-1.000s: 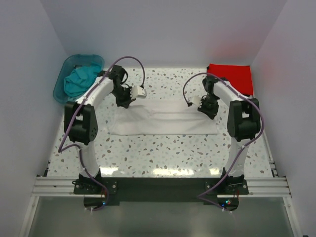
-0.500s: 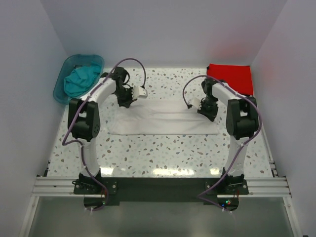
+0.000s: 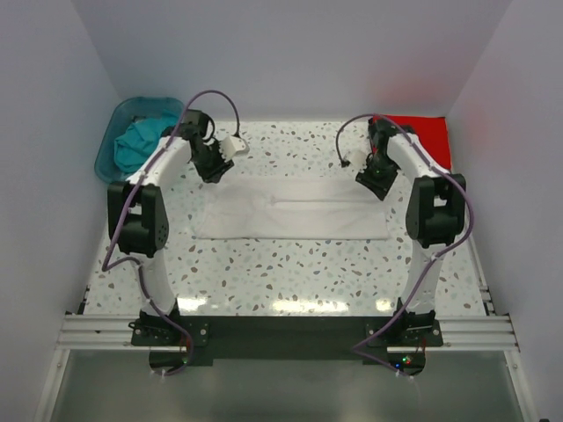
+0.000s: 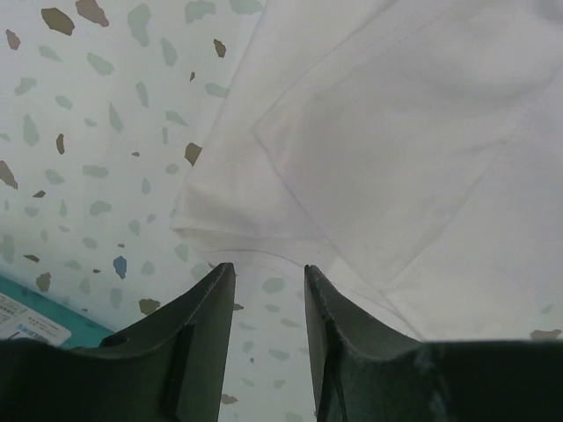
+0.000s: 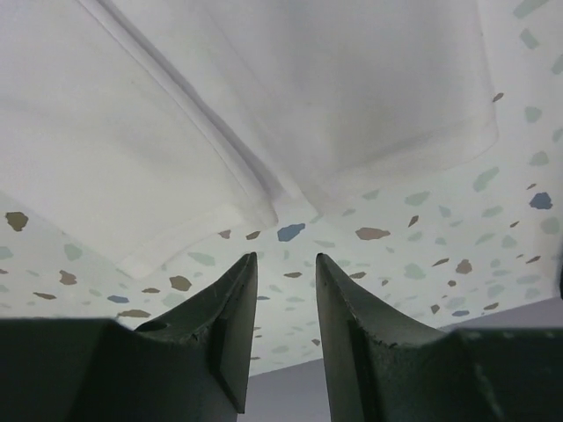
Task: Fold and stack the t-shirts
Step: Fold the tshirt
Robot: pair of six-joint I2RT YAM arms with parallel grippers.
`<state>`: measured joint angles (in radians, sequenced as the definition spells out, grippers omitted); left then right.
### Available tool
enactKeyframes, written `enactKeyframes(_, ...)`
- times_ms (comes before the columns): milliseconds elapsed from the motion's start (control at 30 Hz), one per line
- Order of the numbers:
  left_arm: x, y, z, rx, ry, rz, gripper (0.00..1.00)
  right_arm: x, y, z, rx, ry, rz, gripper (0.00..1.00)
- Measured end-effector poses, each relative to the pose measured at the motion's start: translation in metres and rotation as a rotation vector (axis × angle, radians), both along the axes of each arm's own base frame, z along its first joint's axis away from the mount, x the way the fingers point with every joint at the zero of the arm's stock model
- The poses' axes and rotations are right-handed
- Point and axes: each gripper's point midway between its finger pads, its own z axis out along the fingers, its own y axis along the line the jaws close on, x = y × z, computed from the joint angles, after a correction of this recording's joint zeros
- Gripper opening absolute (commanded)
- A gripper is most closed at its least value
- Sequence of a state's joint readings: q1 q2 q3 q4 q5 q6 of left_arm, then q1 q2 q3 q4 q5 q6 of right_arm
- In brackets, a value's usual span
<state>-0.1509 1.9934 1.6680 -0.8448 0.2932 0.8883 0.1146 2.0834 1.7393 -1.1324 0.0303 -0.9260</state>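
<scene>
The white t-shirt (image 3: pixel 295 211) lies folded into a long flat strip across the middle of the table. It partly fills the left wrist view (image 4: pixel 396 149) and the right wrist view (image 5: pixel 264 88). My left gripper (image 3: pixel 214 169) (image 4: pixel 268 272) is open and empty just beyond the shirt's far left corner. My right gripper (image 3: pixel 378 185) (image 5: pixel 286 259) is open and empty above the far right corner. The red t-shirt (image 3: pixel 431 136) lies folded at the back right, partly behind my right arm. The teal t-shirt (image 3: pixel 141 141) lies crumpled in the tub.
A translucent teal plastic tub (image 3: pixel 107 158) stands at the back left against the wall. White walls close in the table on three sides. The speckled tabletop (image 3: pixel 290 264) stretches between the shirt and the arm bases.
Both grippers have drawn back from over the white shirt's far edge toward the rear of the table. The shirt now lies flatter as a strip.
</scene>
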Motion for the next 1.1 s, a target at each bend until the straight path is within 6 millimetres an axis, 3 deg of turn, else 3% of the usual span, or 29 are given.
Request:
enactKeyframes(200,-0.026,-0.017,0.019,-0.101,0.028,0.065,0.42,-0.012,0.005,-0.001,0.039,0.032,-0.082,0.35)
enactKeyframes(433,-0.086,-0.031,-0.029,-0.120,0.249,0.180,0.39,-0.027,0.014,-0.033,0.032,0.091,-0.105,0.29)
enactKeyframes(533,-0.097,-0.030,-0.039,-0.122,0.302,0.242,0.40,-0.039,0.011,-0.053,-0.011,0.125,-0.094,0.29)
enactKeyframes(767,-0.112,-0.016,-0.076,-0.034,0.378,0.396,0.27,-0.066,0.002,-0.056,-0.092,0.109,-0.045,0.31)
enactKeyframes(900,-0.091,-0.010,-0.079,0.017,0.355,0.463,0.23,-0.097,0.004,-0.056,-0.129,0.141,0.003,0.33)
enactKeyframes(967,-0.069,-0.008,-0.079,0.047,0.328,0.475,0.22,-0.118,0.014,-0.056,-0.138,0.172,0.050,0.34)
enactKeyframes(1033,-0.032,-0.010,-0.078,0.061,0.272,0.479,0.29,-0.143,0.036,-0.053,-0.106,0.230,0.110,0.36)
enactKeyframes(1100,0.032,-0.020,-0.074,0.044,0.177,0.459,0.39,-0.164,0.066,-0.049,-0.028,0.291,0.160,0.38)
